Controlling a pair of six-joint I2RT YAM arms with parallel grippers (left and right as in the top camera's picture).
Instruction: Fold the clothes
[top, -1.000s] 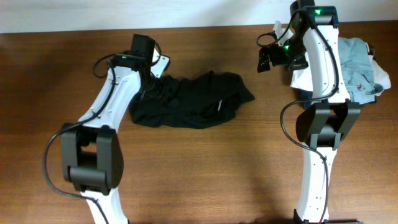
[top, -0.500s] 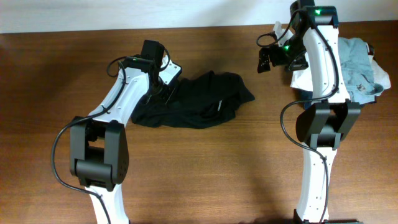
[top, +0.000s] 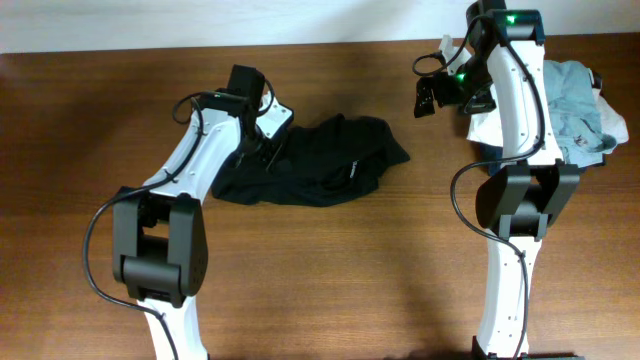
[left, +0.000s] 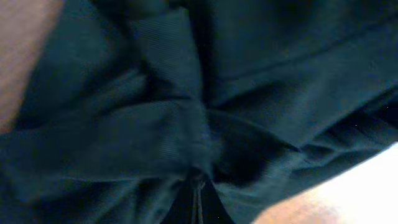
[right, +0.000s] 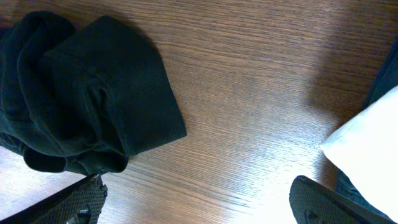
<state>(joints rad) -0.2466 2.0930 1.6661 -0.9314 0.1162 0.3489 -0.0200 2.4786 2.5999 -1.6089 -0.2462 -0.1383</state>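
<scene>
The left gripper is clenched on a bunch of the clothes, toward their left part; the folds run together at its tips. The right gripper is released wide and holds nothing, above the counter near the right end of the clothes, which lie crumpled in the middle. To do this step well, I think the left gripper should lift slowly, so only one layer rises, and the right one should take the opposite edge to spread the cloth.
</scene>
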